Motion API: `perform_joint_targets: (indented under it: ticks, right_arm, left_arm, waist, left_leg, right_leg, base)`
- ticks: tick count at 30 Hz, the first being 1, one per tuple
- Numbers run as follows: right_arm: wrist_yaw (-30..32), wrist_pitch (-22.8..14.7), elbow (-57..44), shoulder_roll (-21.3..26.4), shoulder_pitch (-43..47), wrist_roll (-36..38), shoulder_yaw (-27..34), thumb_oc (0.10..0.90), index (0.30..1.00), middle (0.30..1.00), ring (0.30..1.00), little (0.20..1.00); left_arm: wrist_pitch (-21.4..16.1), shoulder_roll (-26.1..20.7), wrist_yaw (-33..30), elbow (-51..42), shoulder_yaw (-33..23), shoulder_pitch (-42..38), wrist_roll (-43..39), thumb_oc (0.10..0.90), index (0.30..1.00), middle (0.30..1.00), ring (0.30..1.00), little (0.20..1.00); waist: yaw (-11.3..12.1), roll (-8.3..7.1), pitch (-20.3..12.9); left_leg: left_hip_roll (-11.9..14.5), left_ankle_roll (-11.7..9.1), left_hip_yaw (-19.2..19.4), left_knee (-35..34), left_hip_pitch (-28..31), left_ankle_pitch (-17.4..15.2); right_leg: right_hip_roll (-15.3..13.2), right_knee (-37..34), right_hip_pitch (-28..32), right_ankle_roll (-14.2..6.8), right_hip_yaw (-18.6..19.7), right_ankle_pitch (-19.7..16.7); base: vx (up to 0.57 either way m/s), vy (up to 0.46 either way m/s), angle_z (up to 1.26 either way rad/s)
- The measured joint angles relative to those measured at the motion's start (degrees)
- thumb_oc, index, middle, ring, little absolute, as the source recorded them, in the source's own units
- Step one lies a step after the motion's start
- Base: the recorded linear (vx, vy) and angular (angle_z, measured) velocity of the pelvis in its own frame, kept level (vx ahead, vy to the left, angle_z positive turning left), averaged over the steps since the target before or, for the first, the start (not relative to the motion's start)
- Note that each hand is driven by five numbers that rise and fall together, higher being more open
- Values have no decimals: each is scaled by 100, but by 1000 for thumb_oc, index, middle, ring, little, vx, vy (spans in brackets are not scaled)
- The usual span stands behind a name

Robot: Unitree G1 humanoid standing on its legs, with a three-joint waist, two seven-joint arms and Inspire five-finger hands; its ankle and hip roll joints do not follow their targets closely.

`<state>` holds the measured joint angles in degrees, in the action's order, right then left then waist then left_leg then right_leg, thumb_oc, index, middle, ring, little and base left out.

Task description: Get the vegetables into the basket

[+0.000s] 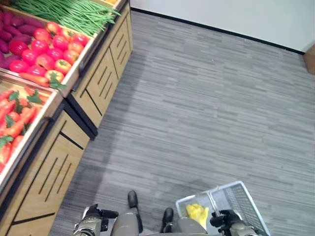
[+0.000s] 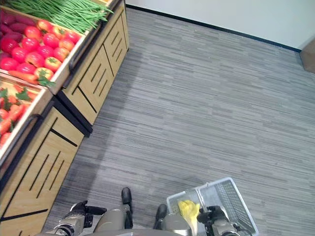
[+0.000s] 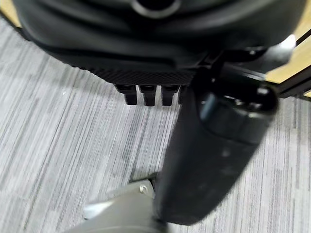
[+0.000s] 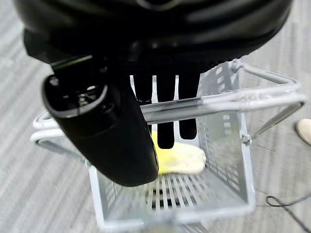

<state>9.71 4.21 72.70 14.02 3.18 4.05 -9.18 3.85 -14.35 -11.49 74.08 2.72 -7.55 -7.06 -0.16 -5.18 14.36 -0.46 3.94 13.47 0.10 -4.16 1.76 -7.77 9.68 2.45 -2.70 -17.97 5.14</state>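
A pale grey wire basket [image 1: 242, 197] hangs low at my right side, its handle [image 4: 243, 99] crossing under the curled fingers [image 4: 165, 131] of my right hand [image 1: 224, 219]. A yellow vegetable [image 4: 184, 160] lies on the basket's bottom. On the wooden stand at the left lie green beans [image 1: 74, 14], red tomatoes [image 1: 47, 49], purple roots [image 1: 12, 34] and carrots with green stalks [image 1: 15, 118]. My left hand [image 1: 91, 221] hangs low at my left side beside the stand. Its fingers [image 3: 146, 94] are open and hold nothing.
The stand's wooden front [image 1: 98, 83] with dark slots runs along the left, its bins jutting out over the grey striped floor [image 1: 197, 123]. A white wall with a dark skirting [image 1: 221, 30] closes the back. A brown object [image 1: 310, 59] shows at the right edge.
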Motion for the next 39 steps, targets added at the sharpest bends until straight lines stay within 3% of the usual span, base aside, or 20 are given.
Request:
perform_joint_targets:
  ticks: [2,6,8,10,11,13,16,19,21,22,23,25,27,30,31,32,33,36,38,39]
  right_arm:
    - [-30,-11,-186,-48,-168,-37,-6,400,300,300,300,300]
    - [-35,0,-241,-93,-114,-40,-17,400,300,300,300,300]
    - [-21,14,-124,-89,-62,-42,-10,400,300,300,300,300]
    - [-49,-20,-204,27,-106,-103,-18,400,300,300,300,300]
    - [-50,-49,-312,55,-144,-98,-17,400,300,300,300,300]
    - [-122,-69,-367,37,-167,-104,-47,400,300,300,300,300]
    - [-76,-70,-380,48,-80,-100,-75,400,300,300,300,300]
    - [-117,-65,-367,30,-95,-72,-118,400,300,300,300,300]
    - [-154,-84,-174,-128,-100,-81,-83,400,300,300,300,300]
    - [-138,-66,-141,-150,-237,-78,-94,400,300,300,300,300]
    - [-235,-29,-43,-229,-234,-77,-205,400,300,300,300,300]
    - [-247,-23,-18,-186,-84,-93,-269,400,300,300,300,300]
    - [-217,-39,-4,29,103,-96,-267,400,300,300,300,300]
    - [-241,-125,-5,87,305,-98,-275,400,300,300,300,300]
    - [-273,-123,-18,101,346,-100,-284,400,300,300,300,300]
    - [-302,-121,-32,117,379,-103,-292,400,300,300,300,300]
    - [-315,-126,-73,117,379,-103,-292,400,300,300,300,300]
    - [-334,-140,-138,118,413,-106,-281,400,300,300,300,300]
    - [-344,-137,-119,115,378,-107,-250,400,300,300,300,300]
    - [-346,-111,-113,114,351,-107,-248,400,300,300,300,300]
  left_arm:
    - [22,-91,14,-17,10,4,29,900,1000,1000,1000,1000]
    - [44,-226,15,-145,12,-3,30,900,1000,1000,1000,1000]
    - [49,-282,9,-210,40,29,33,900,1000,1000,1000,1000]
    - [76,-284,11,-347,20,186,31,900,1000,1000,1000,1000]
    - [72,-298,6,-352,16,233,32,900,1000,1000,1000,1000]
    - [50,-328,-40,-357,17,240,33,900,1000,1000,1000,1000]
    - [61,-289,-76,-176,110,178,32,900,1000,1000,1000,1000]
    - [83,-270,-89,-116,113,188,32,900,1000,1000,1000,1000]
    - [69,-192,-106,-125,105,456,30,900,1000,1000,1000,1000]
    - [63,-72,-206,-134,222,374,28,900,1000,1000,1000,1000]
    - [51,-120,-163,-115,231,401,16,900,1000,1000,1000,1000]
    - [82,-118,-163,-57,239,378,-13,900,1000,1000,1000,1000]
    - [76,-74,-139,-5,346,131,-122,900,1000,1000,1000,1000]
    - [22,-81,-126,-23,407,-134,-169,900,1000,1000,1000,1000]
    - [23,-75,-106,-53,474,-268,-199,900,1000,1000,1000,1000]
    - [48,-60,-82,-172,515,-443,-218,900,1000,1000,1000,1000]
    - [54,-100,-85,-238,511,-460,-202,900,1000,1000,1000,1000]
    - [88,-175,-80,-247,494,-435,-195,900,1000,1000,1000,1000]
    - [94,-122,-37,-262,494,-367,-189,900,1000,1000,1000,1000]
    - [93,-72,-22,-279,490,-366,-185,900,1000,1000,1000,1000]
  waist:
    - [104,-20,-83]
    - [213,-30,-90]
    - [303,-29,-115]
    - [360,41,-101]
    - [328,84,-125]
    - [347,61,-159]
    - [359,79,-155]
    - [322,60,-166]
    - [392,-124,-202]
    - [290,66,-289]
    - [350,50,-310]
    - [329,-7,-313]
    - [249,-43,-258]
    - [243,-65,-49]
    - [209,-75,13]
    - [138,-116,78]
    - [31,-133,88]
    - [-64,-129,92]
    - [-178,-94,88]
    - [-263,-54,85]
  left_leg:
    - [-177,81,-42,-33,73,-37]
    - [-374,271,-202,-66,176,-73]
    - [-444,362,-277,-57,342,-147]
    - [-509,503,-406,-110,584,-201]
    - [-491,493,-506,-146,654,-188]
    - [-470,478,-621,-155,667,-191]
    - [-476,403,-990,-154,691,-213]
    - [-477,321,-1404,-138,740,-239]
    - [-688,133,-1693,-97,927,-389]
    - [-452,-128,-2183,74,861,-547]
    - [-211,-258,-2494,172,827,-600]
    - [-27,-370,-2611,282,632,-566]
    - [145,-644,-3052,441,244,-389]
    - [253,-878,-3205,354,74,-205]
    - [264,-909,-3126,309,-15,-84]
    - [289,-824,-2566,350,-154,-65]
    - [360,-686,-1693,431,-248,-170]
    - [457,-453,-254,385,-92,-337]
    - [424,-418,297,186,67,-379]
    - [414,-451,322,15,155,-380]
  right_leg:
    - [-210,418,-371,-119,282,277]
    - [-351,563,-632,-273,370,197]
    - [-363,1126,-782,-384,417,69]
    - [-423,2389,-1192,-436,745,-151]
    - [-371,2528,-1333,-448,972,31]
    - [-223,1527,-1409,-506,1231,50]
    - [-2,-220,-1426,-634,1726,-378]
    - [256,-860,-1414,-538,2300,-757]
    - [176,-581,-1285,-240,1933,-1416]
    - [317,-719,-941,-189,1723,-1156]
    - [525,-892,-713,27,1397,-1158]
    - [667,-900,-714,167,1065,-1100]
    - [796,-879,-754,355,432,-960]
    - [892,-865,-763,402,-12,-786]
    - [869,-893,-762,430,-254,-766]
    - [800,-997,-761,455,-614,-749]
    - [765,-1060,-731,449,-806,-753]
    - [737,-1138,-748,403,-1015,-769]
    - [682,-1153,-725,279,-1167,-817]
    - [682,-1161,-702,278,-1259,-839]
  base:
    - [75,310,12]
    - [51,208,27]
    - [42,133,18]
    - [14,46,26]
    - [7,12,50]
    - [26,-45,51]
    - [63,-142,53]
    - [72,-139,81]
    - [253,-534,123]
    - [256,-708,177]
    - [217,-703,178]
    - [72,-430,107]
    - [46,-457,140]
    - [15,-154,98]
    - [7,13,132]
    - [30,60,140]
    - [25,88,131]
    - [45,138,49]
    - [65,197,44]
    - [88,227,37]
